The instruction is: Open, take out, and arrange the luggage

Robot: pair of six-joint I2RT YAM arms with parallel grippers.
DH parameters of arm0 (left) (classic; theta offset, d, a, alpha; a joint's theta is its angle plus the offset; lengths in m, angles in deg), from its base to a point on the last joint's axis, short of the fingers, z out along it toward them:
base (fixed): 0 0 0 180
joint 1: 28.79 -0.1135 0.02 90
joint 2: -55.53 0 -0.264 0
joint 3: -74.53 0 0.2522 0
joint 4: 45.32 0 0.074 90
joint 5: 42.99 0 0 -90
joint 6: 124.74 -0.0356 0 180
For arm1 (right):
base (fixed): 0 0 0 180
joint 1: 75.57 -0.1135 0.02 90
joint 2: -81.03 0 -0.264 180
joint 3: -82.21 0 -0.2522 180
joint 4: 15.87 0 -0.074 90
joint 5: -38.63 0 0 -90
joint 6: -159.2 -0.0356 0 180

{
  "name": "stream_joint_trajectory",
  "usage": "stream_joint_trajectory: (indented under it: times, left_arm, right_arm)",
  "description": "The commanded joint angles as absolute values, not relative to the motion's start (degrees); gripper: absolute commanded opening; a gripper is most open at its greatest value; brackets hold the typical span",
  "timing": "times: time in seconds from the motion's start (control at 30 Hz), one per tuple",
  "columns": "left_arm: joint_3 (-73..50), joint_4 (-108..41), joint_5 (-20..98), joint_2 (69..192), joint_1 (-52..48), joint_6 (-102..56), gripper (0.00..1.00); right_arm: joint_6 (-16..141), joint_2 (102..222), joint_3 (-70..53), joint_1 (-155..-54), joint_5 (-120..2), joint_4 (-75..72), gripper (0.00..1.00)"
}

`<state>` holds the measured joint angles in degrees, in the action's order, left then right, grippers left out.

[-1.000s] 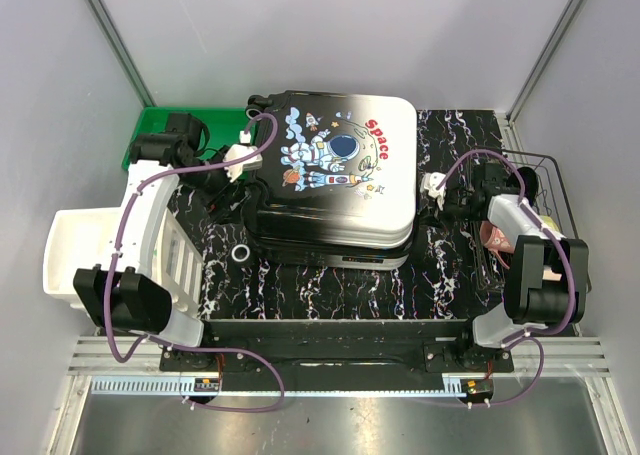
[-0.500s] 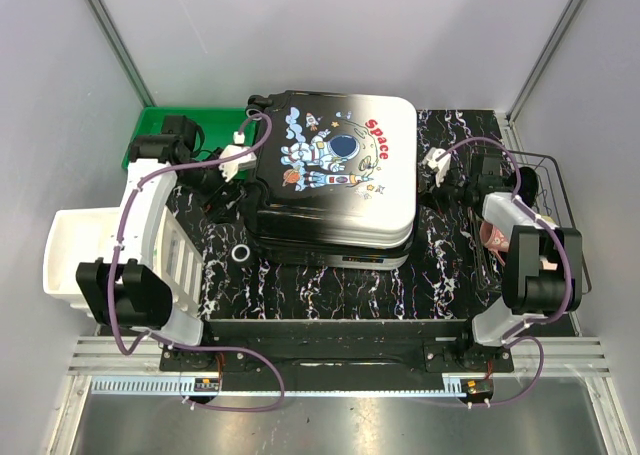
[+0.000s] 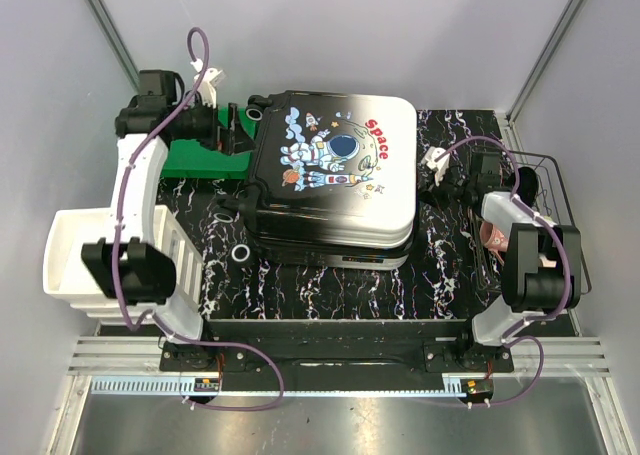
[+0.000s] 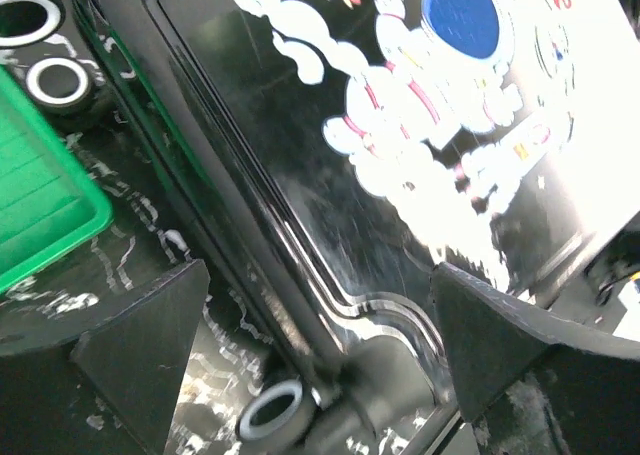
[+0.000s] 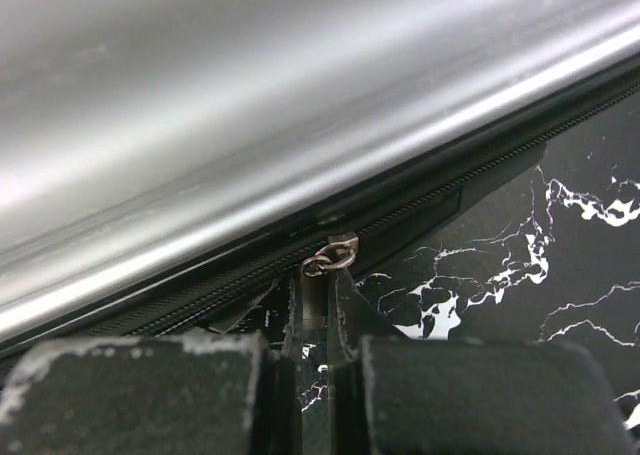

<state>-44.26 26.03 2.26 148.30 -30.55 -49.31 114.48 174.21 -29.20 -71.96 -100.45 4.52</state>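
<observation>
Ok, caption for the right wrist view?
Right end effector pinching the metal zipper pull of the grey hard-shell suitcase, above black white-veined tabletop.

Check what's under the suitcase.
The suitcase lies flat and closed on the black marbled mat, which shows along its near, left and right sides. Anything else beneath is covered by the shell. The right gripper is shut on the zipper pull at the seam.

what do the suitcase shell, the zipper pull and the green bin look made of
The suitcase shell looks like hard glossy plastic: sharp reflections, moulded ridges, printed artwork. The zipper pull seems metal, judging by the silvery shine on its ring. The green bin looks like smooth moulded plastic with a raised rim and a soft sheen.
</observation>
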Motion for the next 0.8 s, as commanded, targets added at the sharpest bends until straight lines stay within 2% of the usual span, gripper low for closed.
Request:
stream_joint_trajectory:
  times: [0.0, 0.27, 0.43, 0.63, 0.77]
  left_arm:
    - [-45.1, 15.1, -2.9, 158.0, -29.2, -34.9, 0.98]
    - [-45.8, 14.4, -7.5, 166.3, -16.9, -41.2, 0.92]
    - [-54.9, 18.8, -5.4, 173.5, -12.1, -46.3, 0.88]
    - [-66.8, 18.9, 5.1, 174.2, -14.8, -45.9, 0.96]
    - [-65.2, 17.8, 12.9, 166.1, -17.5, -44.2, 0.99]
  right_arm:
    - [120.4, 168.7, -31.2, -74.7, -104.5, 5.3, 0.0]
    - [122.8, 156.2, -40.5, -78.2, -105.5, 13.4, 0.0]
    - [123.4, 144.1, -46.0, -79.4, -105.7, 22.2, 0.0]
    - [119.8, 135.0, -49.6, -83.1, -104.5, 25.0, 0.0]
    - [114.2, 135.7, -48.4, -83.7, -99.1, 22.1, 0.0]
